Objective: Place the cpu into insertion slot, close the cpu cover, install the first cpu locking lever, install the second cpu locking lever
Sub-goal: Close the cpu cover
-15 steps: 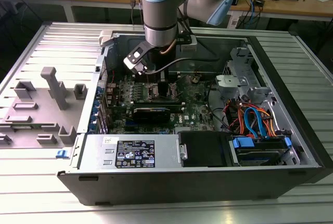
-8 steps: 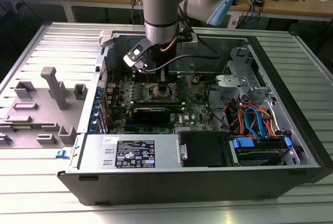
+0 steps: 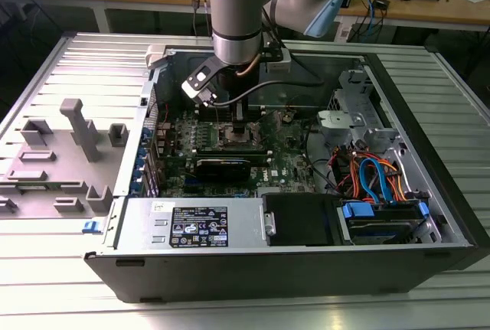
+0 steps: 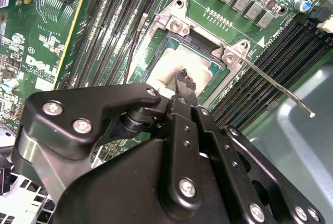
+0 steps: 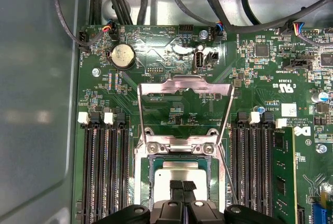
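Here the cpu (image 5: pixel 171 173) lies flat in the insertion slot (image 4: pixel 177 25), its silver-grey top facing up and framed by the socket's dark edge in both wrist views. The gripper (image 5: pixel 182 186) stands right over the chip's middle. Its two black fingertips (image 4: pixel 185 82) are pressed together with no gap and pinch nothing, and the tips are at or just above the metal top; I cannot tell whether they touch it.

The cpu cover (image 5: pixel 184 84) is swung open on its hinge at the socket's edge, and green board shows through its cut-out middle. A thin metal locking lever (image 4: pixel 276 86) juts out unlatched from one corner of the socket, across the neighbouring memory slots (image 5: pixel 255 167). More black memory slots (image 5: pixel 106 172) flank the socket on the other side, and a coin cell battery (image 5: pixel 123 56) sits on the motherboard (image 5: pixel 260 78) beyond the raised cover.

In the exterior view the arm reaches straight down into the open computer case (image 3: pixel 429 161). A power supply (image 3: pixel 199 227) runs along the near wall, and a grey parts fixture (image 3: pixel 61 154) lies on the table at the exterior view's left.
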`<state>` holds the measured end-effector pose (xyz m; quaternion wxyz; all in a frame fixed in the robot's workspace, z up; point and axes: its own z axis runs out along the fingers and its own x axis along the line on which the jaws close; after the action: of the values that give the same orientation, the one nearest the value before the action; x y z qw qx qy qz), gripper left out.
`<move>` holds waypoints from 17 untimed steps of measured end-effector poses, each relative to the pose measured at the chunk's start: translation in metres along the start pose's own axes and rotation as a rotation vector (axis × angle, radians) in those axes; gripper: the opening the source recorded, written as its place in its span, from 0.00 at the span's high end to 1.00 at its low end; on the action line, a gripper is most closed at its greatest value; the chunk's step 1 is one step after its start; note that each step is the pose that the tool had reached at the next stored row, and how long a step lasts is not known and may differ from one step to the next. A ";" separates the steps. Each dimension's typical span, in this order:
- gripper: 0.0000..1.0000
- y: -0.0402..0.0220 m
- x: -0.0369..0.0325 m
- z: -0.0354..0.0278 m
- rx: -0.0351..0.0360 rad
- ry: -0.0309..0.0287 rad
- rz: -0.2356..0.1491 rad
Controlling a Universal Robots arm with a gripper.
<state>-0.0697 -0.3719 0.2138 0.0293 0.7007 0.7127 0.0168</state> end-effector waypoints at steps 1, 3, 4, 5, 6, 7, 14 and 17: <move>0.89 0.0000 0.0000 0.0000 0.0000 0.0000 0.000; 0.89 0.0000 0.0000 0.0000 0.0000 0.0000 0.000; 0.89 0.0000 0.0000 0.0000 0.0000 -0.0001 0.000; 0.89 0.0000 0.0000 0.0000 0.0000 0.0000 0.000; 0.89 0.0000 0.0000 0.0000 0.0000 0.0000 0.000; 0.89 0.0000 0.0000 0.0000 0.0000 0.0000 0.000; 0.89 0.0005 -0.0001 -0.0071 0.0002 -0.0002 0.000; 0.89 0.0008 -0.0002 -0.0113 0.0001 -0.0009 0.000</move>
<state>-0.0697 -0.3719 0.2251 0.0296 0.7007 0.7127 0.0164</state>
